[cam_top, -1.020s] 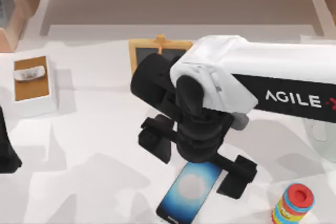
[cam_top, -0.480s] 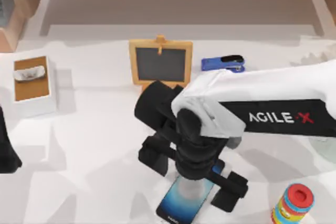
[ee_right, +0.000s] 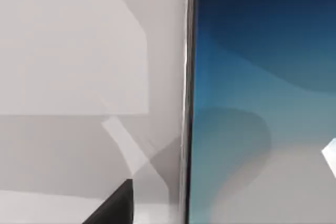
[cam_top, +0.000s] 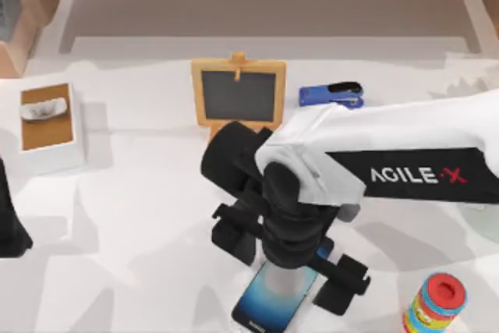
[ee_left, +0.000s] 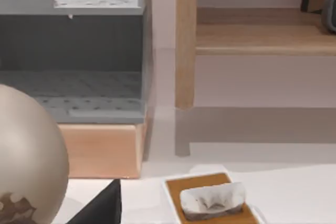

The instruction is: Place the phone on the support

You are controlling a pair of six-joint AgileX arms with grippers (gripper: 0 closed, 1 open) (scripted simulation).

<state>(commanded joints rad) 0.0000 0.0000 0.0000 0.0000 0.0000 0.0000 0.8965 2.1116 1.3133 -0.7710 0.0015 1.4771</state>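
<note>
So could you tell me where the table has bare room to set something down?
Bare tabletop lies between the tissue box and the small chalkboard stand. It is crowded near the phone, where the right gripper hangs, with the stacked-ring toy beside.

Bare white table (cam_top: 132, 232) lies open left of the slim blue-screened phone (cam_top: 273, 302). A red-capped, striped bottle (cam_top: 434, 302) stands near its right; the small wooden-framed blackboard stand (cam_top: 238, 93) and blue stapler (cam_top: 331, 93) sit behind.
</note>
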